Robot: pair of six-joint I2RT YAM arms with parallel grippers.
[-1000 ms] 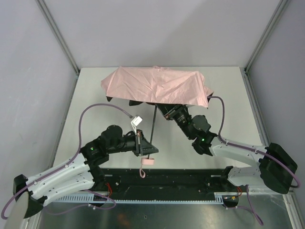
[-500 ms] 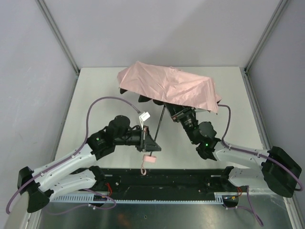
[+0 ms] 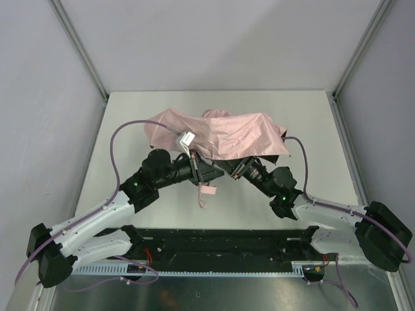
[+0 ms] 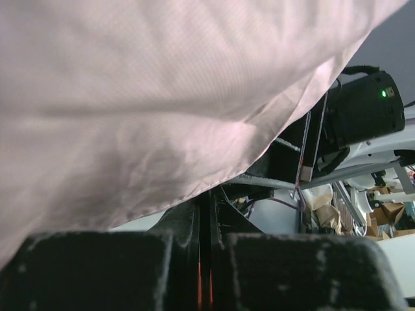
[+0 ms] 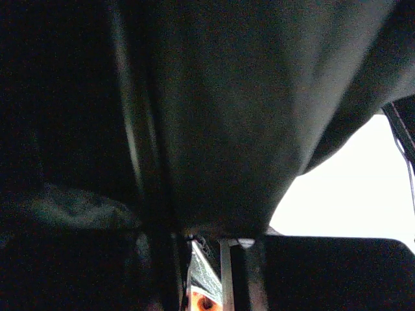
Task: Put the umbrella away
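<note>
- The umbrella [image 3: 224,133] is being held up above the middle of the table [image 3: 130,116], its pink cloth slumping in loose folds over both claws.
- A second ago the cloth was spreading wide and flat toward the far edge, with a long black shaft showing between it and the handle [image 3: 207,190]. That shaft is no longer showing in the top view.
- The left claw [image 3: 200,173] has been travelling forward and is now sitting right at the near edge of the cloth. The handle is hanging just below it and the strap [image 3: 201,202] is dangling toward the arm bases.
- The left claw is pinching tight. In its own camera a thin black rod is running up from between the fingers [image 4: 97,272], so it looks to be holding the umbrella low on the shaft.
- The right claw [image 3: 238,168] is reaching under the cloth from the other side. Its camera is showing mostly dark underside, so I cannot tell whether it is gripping anything.
- My reading is that the shaft is being pushed in and the canopy is collapsing, but the cloth is not yet gathered or wrapped.
- A white tag [image 3: 186,139] is hanging on the left arm's purple cable, and its writing is too small to read. No brand is showing anywhere.
</note>
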